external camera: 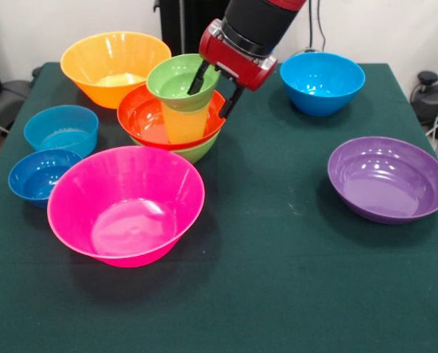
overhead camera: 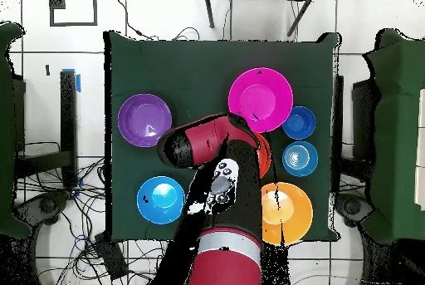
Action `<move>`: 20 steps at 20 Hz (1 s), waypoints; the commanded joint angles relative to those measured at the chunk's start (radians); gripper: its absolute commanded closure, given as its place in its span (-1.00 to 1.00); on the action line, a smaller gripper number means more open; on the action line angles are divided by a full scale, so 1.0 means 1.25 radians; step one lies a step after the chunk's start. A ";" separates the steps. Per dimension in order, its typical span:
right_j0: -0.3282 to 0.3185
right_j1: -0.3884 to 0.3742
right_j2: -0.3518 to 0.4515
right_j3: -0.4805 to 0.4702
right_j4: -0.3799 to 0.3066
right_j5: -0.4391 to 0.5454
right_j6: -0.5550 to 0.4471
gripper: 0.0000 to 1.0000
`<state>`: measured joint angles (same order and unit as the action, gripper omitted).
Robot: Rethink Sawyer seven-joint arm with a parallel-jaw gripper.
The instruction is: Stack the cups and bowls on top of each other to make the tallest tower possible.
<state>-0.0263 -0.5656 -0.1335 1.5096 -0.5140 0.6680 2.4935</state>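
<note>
The gripper (external camera: 213,90) is right at the small green bowl (external camera: 181,81) that tops the tower (external camera: 176,114). Its two black fingers (external camera: 198,78) are spread almost fully and straddle the bowl's right-hand rim: one dips inside the bowl, the other runs down outside the wall. They aren't closed onto that rim, just sitting either side.

The tower itself, bottom to top: a medium green bowl (external camera: 197,151) with only its edge peeking out, a red-orange bowl (external camera: 147,118) nested in it, the yellow cup (external camera: 184,125) standing mouth-up in that, then the small green bowl seated in the cup's mouth. The cup's long axis is close to vertical, and the top bowl opens upward but tips slightly toward the camera. The stack sits toward the back left of the green surface (external camera: 278,279), just in front of the orange bowl (external camera: 115,66) and just behind the big pink bowl (external camera: 127,204).

The loose bowls all sit open side up: two blue ones (external camera: 61,129) at the left edge, another blue one (external camera: 322,81) at the back right, and the purple bowl (external camera: 388,179) well off to the right. In the overhead view the arm (overhead camera: 207,144) covers most of the tower.
</note>
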 commanded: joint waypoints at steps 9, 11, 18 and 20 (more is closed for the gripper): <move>0.042 -0.040 0.010 0.025 -0.031 0.100 -0.074 -1.00; 0.041 -0.051 0.008 0.028 -0.027 0.110 -0.084 -1.00; 0.022 -0.091 0.022 0.025 -0.006 0.162 -0.130 -1.00; 0.020 -0.099 0.027 0.021 -0.001 0.179 -0.130 -1.00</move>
<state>0.0082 -0.6656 -0.1692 1.5132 -0.5138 0.7801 2.4935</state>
